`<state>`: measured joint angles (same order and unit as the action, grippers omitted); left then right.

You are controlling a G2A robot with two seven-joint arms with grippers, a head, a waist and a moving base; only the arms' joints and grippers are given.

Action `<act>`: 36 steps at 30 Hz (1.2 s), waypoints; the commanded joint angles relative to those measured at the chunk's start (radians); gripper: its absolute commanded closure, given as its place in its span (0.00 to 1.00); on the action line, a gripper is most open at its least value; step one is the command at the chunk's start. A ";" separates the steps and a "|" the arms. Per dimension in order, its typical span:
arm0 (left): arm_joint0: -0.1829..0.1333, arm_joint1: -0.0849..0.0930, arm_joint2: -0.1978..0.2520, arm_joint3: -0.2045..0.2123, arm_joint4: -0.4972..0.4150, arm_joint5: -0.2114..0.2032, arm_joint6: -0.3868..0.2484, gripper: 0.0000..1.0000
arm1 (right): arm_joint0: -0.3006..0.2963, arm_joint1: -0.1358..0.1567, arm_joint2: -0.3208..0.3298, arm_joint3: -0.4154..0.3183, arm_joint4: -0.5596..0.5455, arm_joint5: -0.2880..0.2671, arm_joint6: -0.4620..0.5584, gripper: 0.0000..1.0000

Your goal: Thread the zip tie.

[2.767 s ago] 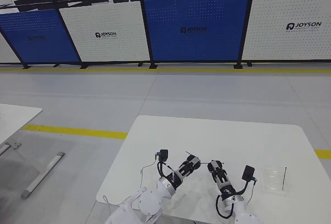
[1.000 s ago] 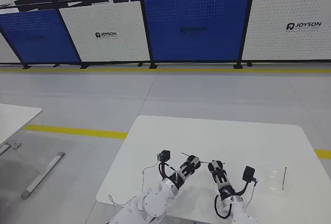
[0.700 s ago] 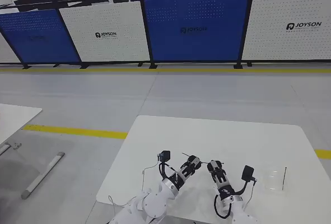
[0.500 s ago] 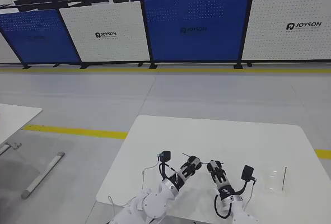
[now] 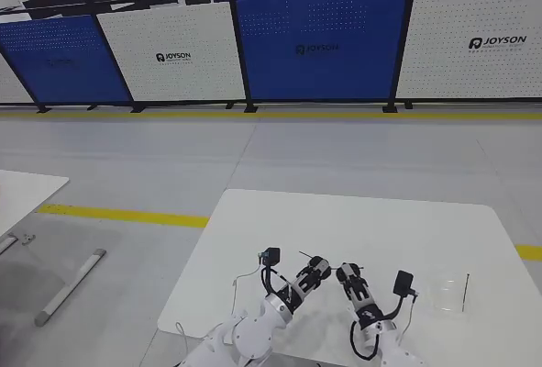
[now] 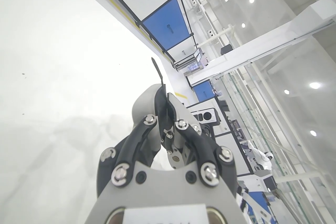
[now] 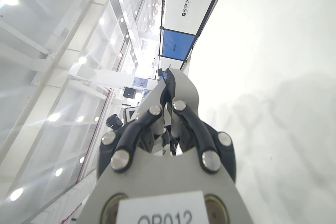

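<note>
- The left pincer (image 6: 164, 98) is pressed tight on the black zip tie (image 6: 158, 72). The tie's narrow tail juts out free beyond the pincer.
- The right pincer (image 7: 168, 84) is clamped on a short black end, probably the tie's head, which barely pokes out.
- Both pincers hang close together above the table (image 5: 390, 220), towards its near edge.
- The free tail is thin and would likely flex. A slightly off-line approach could make it skid past the head's slot.
- So little of the head shows that its slot may be covered or turned away from the tail. I cannot tell which.
- If either grip slips, the tie could twist or drop, perhaps off the table.
- Being so near each other, the pincers could knock together.
</note>
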<state>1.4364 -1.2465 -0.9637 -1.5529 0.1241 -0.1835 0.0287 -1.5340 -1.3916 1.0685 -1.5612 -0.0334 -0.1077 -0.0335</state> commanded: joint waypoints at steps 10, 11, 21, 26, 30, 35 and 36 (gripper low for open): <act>0.004 -0.002 -0.006 -0.006 -0.003 -0.002 -0.006 1.00 | 0.004 -0.003 0.006 0.004 0.015 0.016 0.016 1.00; 0.005 -0.002 -0.007 -0.008 -0.002 -0.003 -0.006 1.00 | 0.006 -0.003 0.005 0.005 0.014 0.017 0.016 1.00; 0.005 -0.004 -0.013 0.000 -0.002 0.009 -0.005 1.00 | 0.003 -0.003 0.007 0.012 -0.006 -0.008 0.032 0.95; -0.003 -0.008 -0.012 0.009 -0.013 0.020 -0.001 1.00 | 0.002 -0.004 0.008 0.013 -0.009 -0.009 0.031 0.80; -0.012 -0.010 -0.013 0.021 -0.016 0.036 -0.001 1.00 | 0.001 -0.005 0.009 0.013 -0.011 -0.009 0.027 0.83; -0.020 -0.013 -0.012 0.031 -0.023 0.043 -0.002 1.00 | -0.001 -0.006 0.009 0.013 -0.014 -0.009 0.022 0.87; -0.021 -0.014 -0.012 0.033 -0.023 0.044 -0.001 1.00 | -0.001 -0.007 0.009 0.014 -0.015 -0.009 0.021 0.88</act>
<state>1.4165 -1.2597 -0.9756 -1.5215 0.1015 -0.1407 0.0268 -1.5347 -1.3981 1.0771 -1.5480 -0.0475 -0.1170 -0.0116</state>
